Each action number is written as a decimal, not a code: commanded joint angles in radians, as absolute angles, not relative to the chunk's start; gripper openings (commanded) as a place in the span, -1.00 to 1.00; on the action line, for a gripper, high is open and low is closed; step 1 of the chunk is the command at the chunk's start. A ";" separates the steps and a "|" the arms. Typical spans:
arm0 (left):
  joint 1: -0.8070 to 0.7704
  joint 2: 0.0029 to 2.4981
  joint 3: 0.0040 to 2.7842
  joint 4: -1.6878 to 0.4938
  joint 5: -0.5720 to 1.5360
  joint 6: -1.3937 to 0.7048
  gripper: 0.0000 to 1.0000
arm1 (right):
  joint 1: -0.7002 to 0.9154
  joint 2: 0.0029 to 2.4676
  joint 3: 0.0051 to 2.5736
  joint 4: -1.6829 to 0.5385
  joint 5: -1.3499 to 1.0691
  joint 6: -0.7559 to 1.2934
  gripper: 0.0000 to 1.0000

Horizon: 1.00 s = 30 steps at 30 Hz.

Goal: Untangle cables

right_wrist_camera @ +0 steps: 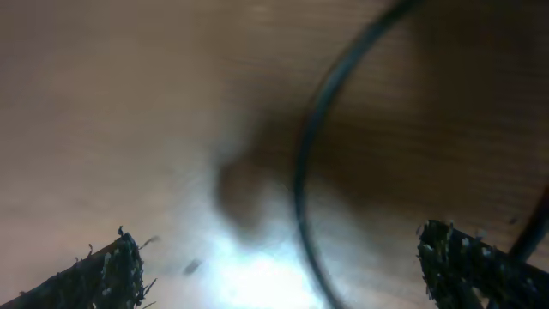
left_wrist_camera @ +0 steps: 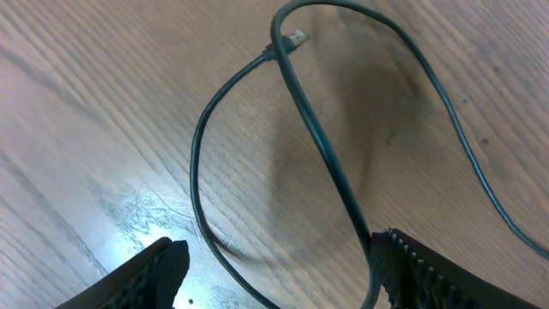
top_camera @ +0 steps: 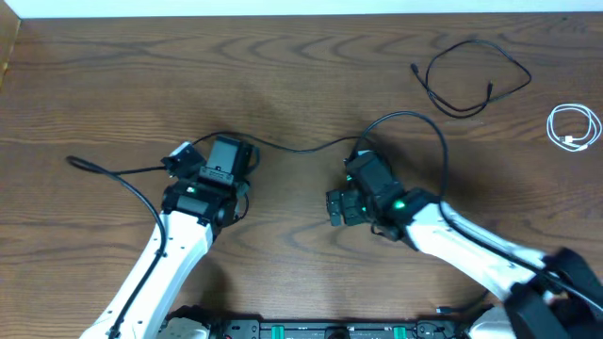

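One long black cable (top_camera: 301,148) lies across the table's middle, from the left gripper to the right one. My left gripper (top_camera: 224,151) (left_wrist_camera: 279,275) stands partly open well above it. In the left wrist view the cable (left_wrist_camera: 317,146) loops and crosses itself near its small plug (left_wrist_camera: 296,39), and two strands run between the fingers (left_wrist_camera: 154,275). My right gripper (top_camera: 361,168) (right_wrist_camera: 283,266) is open, low over the table, with a blurred strand of the cable (right_wrist_camera: 304,172) passing between its fingertips (right_wrist_camera: 472,266). A second black cable (top_camera: 471,75) lies looped at the far right. The white cable (top_camera: 575,127) is coiled at the right edge.
The wooden table (top_camera: 283,56) has its far edge along the top of the overhead view. The arms' bases and their thick wires (top_camera: 311,330) sit along the near edge.
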<state>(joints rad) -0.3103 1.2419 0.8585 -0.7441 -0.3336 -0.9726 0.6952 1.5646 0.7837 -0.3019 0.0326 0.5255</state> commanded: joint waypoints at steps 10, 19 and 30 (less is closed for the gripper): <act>-0.280 1.243 0.856 -0.635 -0.115 -0.970 0.47 | 0.700 1.792 0.789 -0.015 0.106 0.699 0.83; -0.272 1.252 0.856 -0.590 -0.115 -0.970 0.47 | 0.648 1.831 0.789 0.019 0.030 0.712 -0.98; -0.247 1.272 0.855 -0.619 -0.059 -0.978 0.36 | 0.649 1.831 0.789 0.020 0.030 0.709 -0.98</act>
<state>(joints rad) -0.2512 1.2488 0.8585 -0.6163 -0.0937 -0.9718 0.6491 1.7908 0.8070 0.0418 0.0578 0.6991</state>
